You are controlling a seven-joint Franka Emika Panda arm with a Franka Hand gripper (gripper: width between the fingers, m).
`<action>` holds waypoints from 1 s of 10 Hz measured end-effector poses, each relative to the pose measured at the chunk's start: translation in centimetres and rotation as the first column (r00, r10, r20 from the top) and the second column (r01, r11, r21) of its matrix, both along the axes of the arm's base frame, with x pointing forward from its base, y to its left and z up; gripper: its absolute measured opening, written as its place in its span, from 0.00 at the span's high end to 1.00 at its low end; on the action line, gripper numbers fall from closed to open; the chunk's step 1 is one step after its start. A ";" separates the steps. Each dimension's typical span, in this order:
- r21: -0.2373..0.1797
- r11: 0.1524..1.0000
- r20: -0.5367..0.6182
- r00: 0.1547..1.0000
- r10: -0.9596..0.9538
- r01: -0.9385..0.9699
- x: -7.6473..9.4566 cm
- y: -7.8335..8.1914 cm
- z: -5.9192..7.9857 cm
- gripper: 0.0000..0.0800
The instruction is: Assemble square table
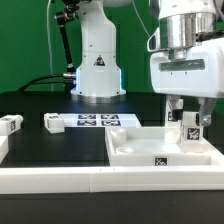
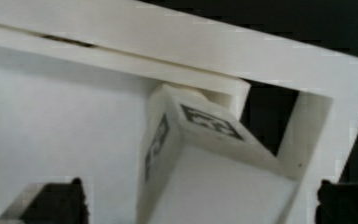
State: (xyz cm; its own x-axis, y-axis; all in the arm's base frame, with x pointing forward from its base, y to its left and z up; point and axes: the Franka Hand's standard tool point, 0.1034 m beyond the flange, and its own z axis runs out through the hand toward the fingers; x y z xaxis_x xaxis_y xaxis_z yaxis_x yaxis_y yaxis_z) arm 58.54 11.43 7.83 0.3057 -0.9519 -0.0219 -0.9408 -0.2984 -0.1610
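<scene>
A Franka arm's gripper hangs over the square table's slab. Its two fingers are spread wide to either side of a white leg. Seen from the wrist camera, they stand clear of it on both sides and hold nothing. The leg stands upright inside the slab's recessed face, close to the rim's near corner on the exterior view's right, with a black-and-white tag facing the camera. The slab lies on the black table, just behind the long white wall that runs along the front, and another tag shows on its near rim. Toward the exterior view's left, two more legs lie loose on the table: one just beside the marker board, the other at the picture's edge. The arm's base stands behind the board, before a green backdrop.
</scene>
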 end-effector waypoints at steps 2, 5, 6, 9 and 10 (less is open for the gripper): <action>-0.030 0.981 -0.002 0.981 0.194 -0.194 0.0 0.2 0.1 0.19; -0.063 0.913 0.009 0.915 0.404 -0.402 0.4 -0.1 0.3 0.19; -0.074 0.877 0.011 0.879 0.476 -0.474 0.6 0.0 0.5 0.19; -0.125 0.776 0.016 0.781 0.624 -0.618 0.7 0.3 0.5 0.19; -0.142 0.740 0.012 0.747 0.665 -0.657 0.6 0.4 0.4 0.19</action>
